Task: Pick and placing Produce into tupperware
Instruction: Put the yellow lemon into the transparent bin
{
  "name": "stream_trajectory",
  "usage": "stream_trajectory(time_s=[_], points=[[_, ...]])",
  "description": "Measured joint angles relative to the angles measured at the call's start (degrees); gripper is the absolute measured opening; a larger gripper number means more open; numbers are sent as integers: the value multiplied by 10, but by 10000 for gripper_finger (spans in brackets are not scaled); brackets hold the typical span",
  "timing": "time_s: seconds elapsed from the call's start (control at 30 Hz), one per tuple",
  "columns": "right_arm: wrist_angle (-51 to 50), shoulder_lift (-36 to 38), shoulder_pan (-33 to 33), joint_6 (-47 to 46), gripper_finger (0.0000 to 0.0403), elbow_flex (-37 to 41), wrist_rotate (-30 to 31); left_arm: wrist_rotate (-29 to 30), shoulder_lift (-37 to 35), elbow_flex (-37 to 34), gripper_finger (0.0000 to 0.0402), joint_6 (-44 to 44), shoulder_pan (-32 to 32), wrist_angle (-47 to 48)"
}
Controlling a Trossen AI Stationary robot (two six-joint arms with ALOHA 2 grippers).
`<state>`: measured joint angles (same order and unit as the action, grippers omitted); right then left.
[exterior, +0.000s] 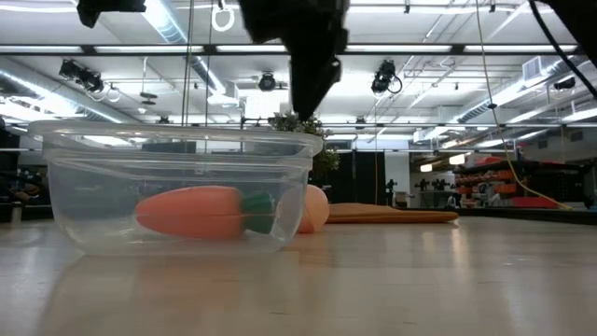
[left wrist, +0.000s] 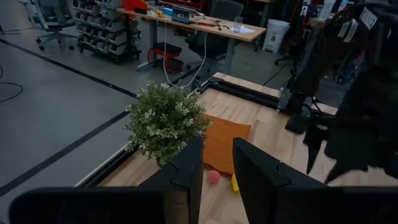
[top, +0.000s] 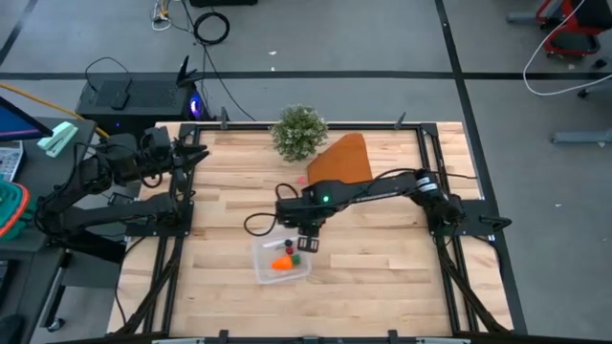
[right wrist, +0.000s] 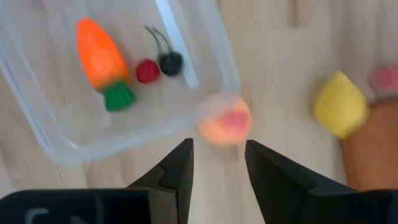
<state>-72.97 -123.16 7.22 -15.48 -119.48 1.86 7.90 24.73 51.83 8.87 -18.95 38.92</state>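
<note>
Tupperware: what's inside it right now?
Inside the tupperware lie the carrot and a red and dark cherry pair. The peach ball sits outside by its wall, under the open right gripper.

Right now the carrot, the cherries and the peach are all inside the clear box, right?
Not quite. The carrot and cherries lie inside the clear box, but the peach sits outside it, on the table against its wall; the right wrist view shows this.
</note>
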Motion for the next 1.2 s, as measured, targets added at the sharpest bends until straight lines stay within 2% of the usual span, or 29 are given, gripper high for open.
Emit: stream_trajectory(time_s=[0.13, 0.23, 0.43, 0.57, 0.8, 0.97, 1.07, 1.2], points=[[2, 68, 0, -53, 117, 78, 33, 0, 3, 0, 94, 17, 0, 0], [7, 130, -1, -116, 116, 167, 54, -5, 9, 0, 91, 26, 0, 1], [77, 275, 6, -296, 115, 361, 68, -17, 36, -1, 92, 26, 1, -1], [107, 358, 26, -410, 114, 444, 100, -17, 66, -1, 95, 11, 1, -10], [109, 463, 73, -497, 113, 524, 177, -52, 153, -1, 90, 21, 2, -94], [111, 509, 98, -508, 113, 551, 211, -52, 240, -1, 83, 46, 23, -237], [109, 528, 112, -507, 113, 561, 243, -41, 296, -1, 79, 26, 43, -336], [109, 548, 128, -487, 113, 565, 268, -5, 371, -1, 78, 20, 72, -408]])
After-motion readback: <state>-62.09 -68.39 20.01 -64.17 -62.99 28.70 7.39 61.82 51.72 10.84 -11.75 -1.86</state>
